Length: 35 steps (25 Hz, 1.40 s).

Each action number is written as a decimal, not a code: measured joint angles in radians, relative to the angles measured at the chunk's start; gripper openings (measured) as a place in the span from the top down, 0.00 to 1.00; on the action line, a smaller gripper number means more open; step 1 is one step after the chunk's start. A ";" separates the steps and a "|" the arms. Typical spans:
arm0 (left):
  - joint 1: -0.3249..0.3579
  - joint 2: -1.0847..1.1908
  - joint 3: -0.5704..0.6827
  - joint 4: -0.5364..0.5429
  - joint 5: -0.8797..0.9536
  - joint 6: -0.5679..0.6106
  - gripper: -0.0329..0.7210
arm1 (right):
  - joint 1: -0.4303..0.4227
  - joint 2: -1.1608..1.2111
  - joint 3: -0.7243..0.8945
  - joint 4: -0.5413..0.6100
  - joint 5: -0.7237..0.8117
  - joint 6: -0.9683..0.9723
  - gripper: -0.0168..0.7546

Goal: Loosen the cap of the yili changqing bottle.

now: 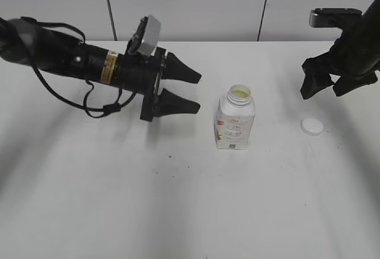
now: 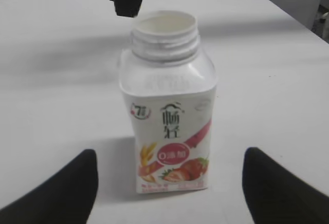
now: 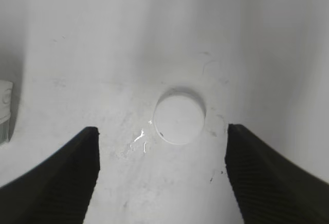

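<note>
The yili changqing bottle (image 1: 235, 121) stands upright mid-table with its threaded neck open and no cap on it; the left wrist view shows its label side (image 2: 168, 126). The white cap (image 1: 312, 126) lies flat on the table to the bottle's right, and the right wrist view shows it too (image 3: 179, 117). My left gripper (image 1: 198, 91) is open and empty, a short way left of the bottle, fingers pointing at it. My right gripper (image 1: 331, 85) is open and empty, hovering above and behind the cap.
The white table (image 1: 178, 199) carries small wet streaks beside the cap (image 3: 139, 139). A grey panelled wall (image 1: 190, 3) runs behind the table's far edge. The left arm's cables (image 1: 95, 101) hang over the table at left.
</note>
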 joint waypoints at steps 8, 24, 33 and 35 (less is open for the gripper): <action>0.020 -0.226 0.000 0.002 0.280 -0.251 0.40 | 0.000 -0.040 -0.029 0.000 -0.002 -0.025 0.21; 0.021 -0.490 0.000 0.005 1.280 -0.554 0.48 | 0.000 -0.074 -0.183 -0.010 0.093 -0.039 0.21; 0.022 -0.521 0.000 -0.517 1.647 0.040 0.49 | 0.000 -0.074 -0.244 -0.016 0.149 -0.039 0.21; 0.022 -0.525 0.000 -0.722 1.696 0.246 0.49 | 0.000 -0.074 -0.252 -0.023 0.150 -0.039 0.21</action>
